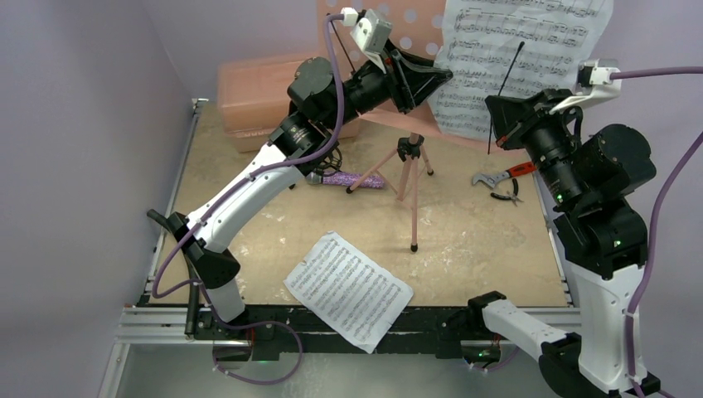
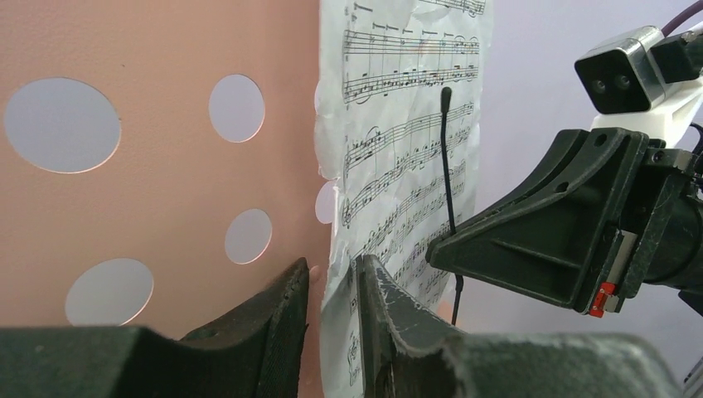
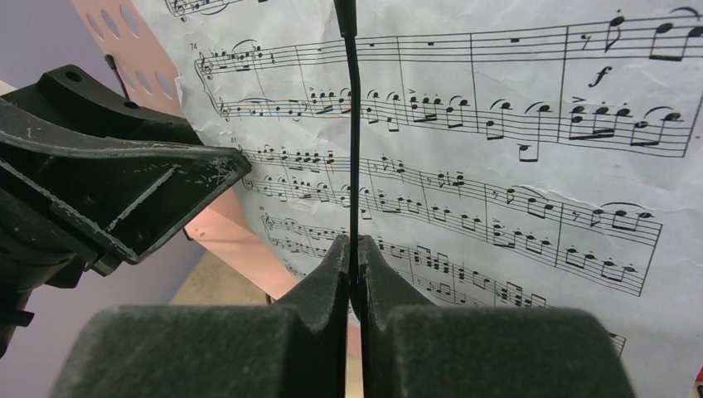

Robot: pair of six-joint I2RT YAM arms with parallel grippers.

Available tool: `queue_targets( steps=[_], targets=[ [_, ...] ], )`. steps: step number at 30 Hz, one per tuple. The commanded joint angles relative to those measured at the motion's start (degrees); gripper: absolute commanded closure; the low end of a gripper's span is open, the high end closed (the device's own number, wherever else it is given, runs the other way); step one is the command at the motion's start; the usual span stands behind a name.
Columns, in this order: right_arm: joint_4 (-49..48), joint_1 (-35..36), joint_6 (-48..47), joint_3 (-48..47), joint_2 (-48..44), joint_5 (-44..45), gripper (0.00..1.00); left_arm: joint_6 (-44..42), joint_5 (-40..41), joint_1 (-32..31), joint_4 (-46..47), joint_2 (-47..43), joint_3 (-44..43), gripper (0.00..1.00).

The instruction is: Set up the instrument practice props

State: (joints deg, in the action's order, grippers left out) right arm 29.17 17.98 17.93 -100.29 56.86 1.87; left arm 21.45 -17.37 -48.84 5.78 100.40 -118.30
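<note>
The pink music stand [image 1: 423,33] is upright on its tripod legs near the back of the bench [image 1: 472,240]. A page of sheet music [image 1: 514,50] is against its perforated plate and reaches past the plate's right edge.

The left fingers [image 2: 286,315] are up at the middle of the plate, close together. The page's left edge sits in the narrow slot between them. I cannot tell whether they are pinching the paper or only straddling it.

The right fingers [image 3: 327,282] are closed tight on a thin black rod [image 3: 354,166]. The rod runs up across the front of the page, touching or just off the paper, and ends in a small rounded tip. Both sets of fingers are near each other in front of the stand, with the left ones to the left of the rod.

A second page [image 1: 348,288] lies flat at the front of the bench, one corner hanging over the near rail. The purple glitter microphone [image 1: 355,180] lies on its side just left of the stand's legs, partly under the left arm. A red-handled tool [image 1: 504,176] is on the bench to the right of the legs. A salmon-pink lidded case [image 1: 249,95] sits at the back left.
</note>
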Motion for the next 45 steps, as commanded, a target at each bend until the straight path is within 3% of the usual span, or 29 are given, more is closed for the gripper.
queue_targets(
  steps=[1, 18, 31, 39, 45],
  targets=[
    [-2.5, 0.0, 0.6, -0.2, 0.5, -1.8, 0.93, -0.5, 0.0, -0.2, 2.4, -1.0, -2.1, 0.72],
    [-3.6, 0.1, 0.2, -0.3, -0.6, 1.1, 0.7, -0.1, 0.5, -0.3, 5.1, -5.6, 3.0, 0.45],
    [-4.4, 0.0, 0.2, 0.0, -0.9, 2.7, 0.49, 1.5, -0.4, -0.2, 9.6, -9.2, 7.7, 0.35],
    [-9.5, 0.0, -4.1, 3.2, -3.9, 0.0, 0.15, 0.5, 1.3, -0.3, 16.2, -14.1, 15.7, 0.34],
    [-15.0, 0.1, -5.7, 8.4, -7.6, -0.4, 0.02, -0.6, 2.4, -0.3, 19.7, -19.4, 24.0, 0.32]
  ],
)
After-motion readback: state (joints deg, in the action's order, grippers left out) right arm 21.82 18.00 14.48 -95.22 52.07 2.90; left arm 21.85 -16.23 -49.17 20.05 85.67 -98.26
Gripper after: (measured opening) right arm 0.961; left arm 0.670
